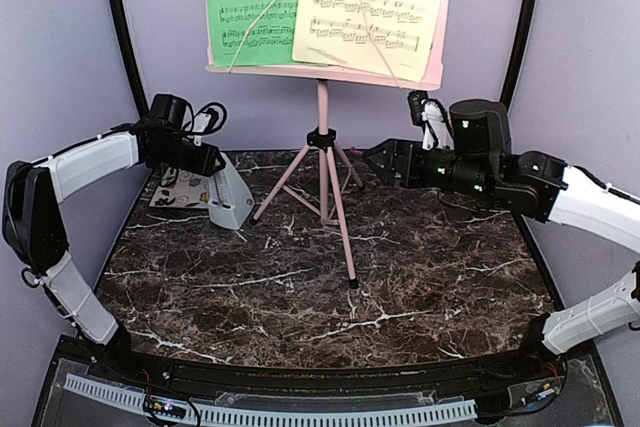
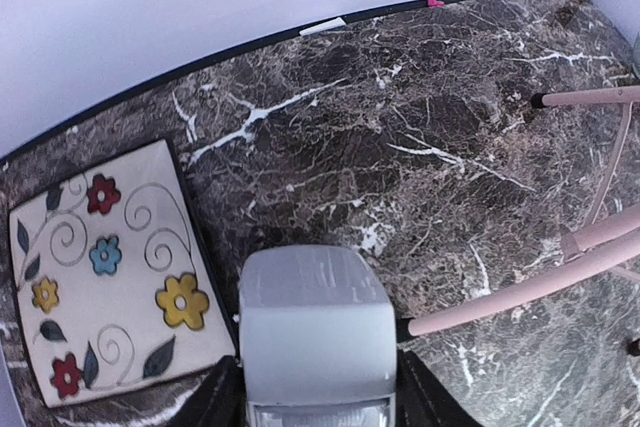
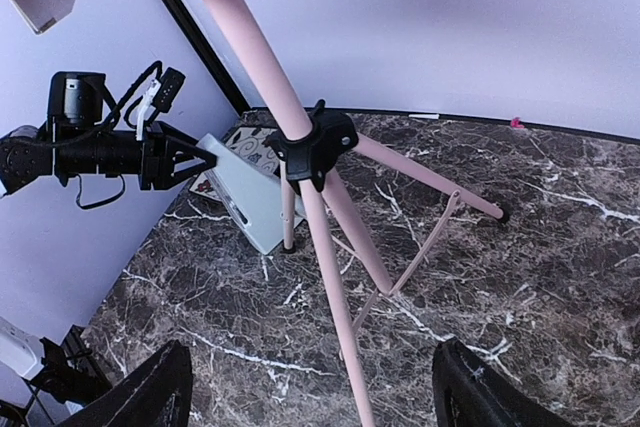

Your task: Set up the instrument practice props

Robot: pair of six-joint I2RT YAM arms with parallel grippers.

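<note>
The pink music stand (image 1: 322, 107) stands at the back centre on its tripod legs (image 3: 330, 237). A green page (image 1: 255, 2) and a pale-yellow page (image 1: 370, 2) rest side by side on its desk. The grey-white pyramid metronome (image 1: 232, 205) stands on the table left of the tripod, close to one leg's foot. My left gripper (image 1: 213, 172) is closing on the top of the metronome (image 2: 315, 332), its dark fingers (image 2: 220, 395) on both sides. My right gripper (image 1: 385, 162) is wide open and empty, just right of the stand.
A flower-patterned flat card (image 2: 100, 272) lies flat left of the metronome, also visible in the top view (image 1: 178, 190). The dark marble table (image 1: 330, 287) ends at a black rim (image 1: 300, 372) in front. Lilac walls close in the back and sides.
</note>
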